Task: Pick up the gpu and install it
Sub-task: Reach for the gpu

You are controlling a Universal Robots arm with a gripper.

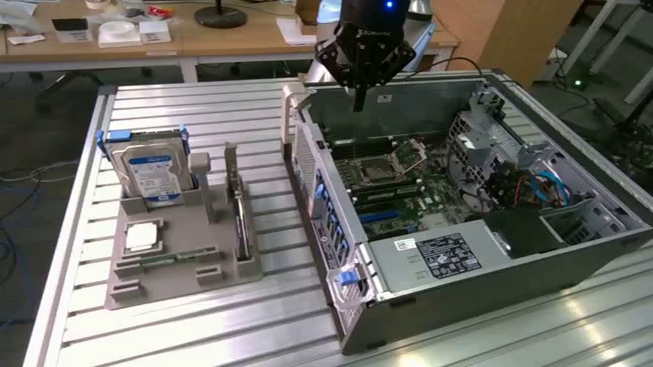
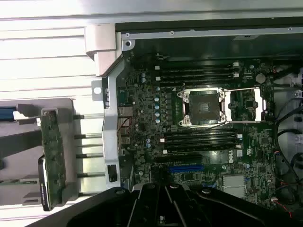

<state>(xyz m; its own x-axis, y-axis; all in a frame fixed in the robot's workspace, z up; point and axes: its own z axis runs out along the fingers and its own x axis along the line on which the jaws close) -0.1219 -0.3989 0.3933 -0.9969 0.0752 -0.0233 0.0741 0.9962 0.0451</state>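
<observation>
Start at the hand [image 1: 358, 103]: fingers pressed together, gripping nothing, hanging over the far wall of the computer case [image 1: 329, 222] with the bare motherboard [image 1: 408, 183] below. Well apart from the gpu [image 1: 238, 218].

Look for that card outside the case, beside its perforated side wall toward the exterior view's left. Standing on edge there in a slot of the grey fixture [image 1: 173, 287] on the bench [image 1: 204, 115]. Shares that fixture with a hard drive [image 1: 153, 172], propped upright farther from the case than the card.

Judged from this: the reach for the card, hardly begun.

To do it well:
- Spread the fingers while high above the case, not down at the card.
- Cross out over the case's side wall with height to spare, minding the pale post at its far corner.
- Line up along the card's long top edge and descend from straight overhead, straddling the thin board rather than striking it.
- Pinch bare board near the middle of its length, for balance.
- Stay on the case side of the hard drive throughout.
- Pull straight up along the slot, to avoid binding the card or dragging the fixture.
</observation>
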